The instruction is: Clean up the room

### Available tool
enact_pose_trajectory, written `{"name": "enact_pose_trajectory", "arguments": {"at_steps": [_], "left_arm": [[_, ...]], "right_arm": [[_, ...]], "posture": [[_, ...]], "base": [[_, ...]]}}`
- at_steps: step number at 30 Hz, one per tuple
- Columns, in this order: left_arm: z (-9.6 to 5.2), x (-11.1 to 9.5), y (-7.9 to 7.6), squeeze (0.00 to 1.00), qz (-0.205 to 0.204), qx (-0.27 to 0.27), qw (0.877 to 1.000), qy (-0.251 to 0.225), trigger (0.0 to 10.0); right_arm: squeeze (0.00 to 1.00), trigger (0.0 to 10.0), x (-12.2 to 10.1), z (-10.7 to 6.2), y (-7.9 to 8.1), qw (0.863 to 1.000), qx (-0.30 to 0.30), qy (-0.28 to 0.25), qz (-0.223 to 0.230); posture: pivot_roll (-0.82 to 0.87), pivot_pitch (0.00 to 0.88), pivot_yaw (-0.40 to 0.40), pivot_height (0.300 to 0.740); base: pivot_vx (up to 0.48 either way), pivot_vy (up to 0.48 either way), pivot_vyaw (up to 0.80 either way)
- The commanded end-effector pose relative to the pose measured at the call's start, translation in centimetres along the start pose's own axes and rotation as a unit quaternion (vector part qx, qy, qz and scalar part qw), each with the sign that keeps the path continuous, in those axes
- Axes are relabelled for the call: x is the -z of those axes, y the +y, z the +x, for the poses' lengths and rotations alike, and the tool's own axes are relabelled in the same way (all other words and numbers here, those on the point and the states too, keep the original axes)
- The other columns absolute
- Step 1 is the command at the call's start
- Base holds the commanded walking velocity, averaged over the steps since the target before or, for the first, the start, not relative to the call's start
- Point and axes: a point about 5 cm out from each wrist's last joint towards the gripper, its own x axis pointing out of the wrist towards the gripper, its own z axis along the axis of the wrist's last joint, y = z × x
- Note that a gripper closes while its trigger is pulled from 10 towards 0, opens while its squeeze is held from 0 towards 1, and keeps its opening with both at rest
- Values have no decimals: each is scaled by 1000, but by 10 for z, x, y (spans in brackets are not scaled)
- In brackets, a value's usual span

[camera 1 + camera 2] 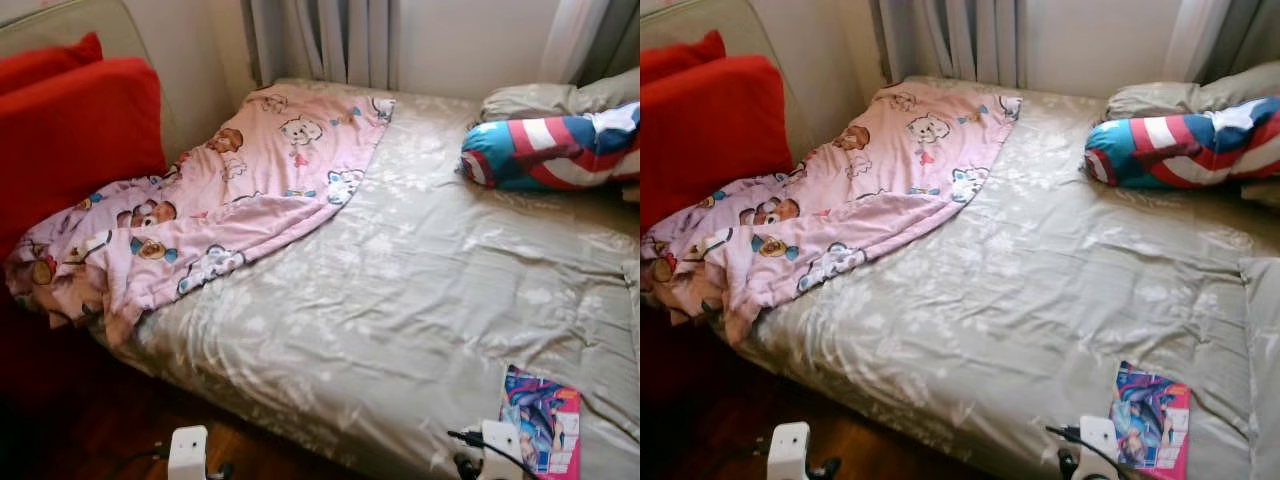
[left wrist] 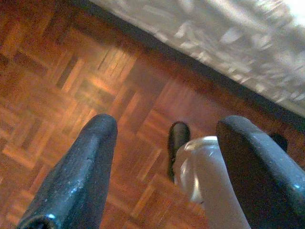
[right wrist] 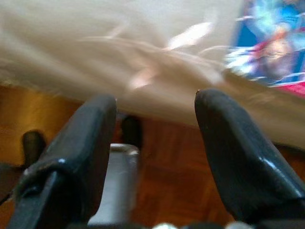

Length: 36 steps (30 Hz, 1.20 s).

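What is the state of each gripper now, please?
Left gripper: open, holding nothing, above the wooden floor.
Right gripper: open, holding nothing, at the bed edge.

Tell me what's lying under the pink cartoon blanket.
The pink blanket lies on the grey bedsheet and drapes over the bed's corner beside the red cushion. Anything beneath its folds is covered.
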Motion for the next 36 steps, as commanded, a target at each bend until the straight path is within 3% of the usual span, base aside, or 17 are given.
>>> {"name": "enact_pose_trajectory", "arguments": {"at_steps": [1,36], "left_arm": [[-1,5,2,0,3,-4,1000,10,10000],[-2,10,8,0,3,-10,999,31,10000]], "right_arm": [[0,10000,6,-2,-5,1000,5,10,6],[0,10000,7,-2,-5,1000,4,11,8]], "posture": [[30,143,27,740],[33,141,25,740]], "base": [[0,442,0],[0,445,0]]}}
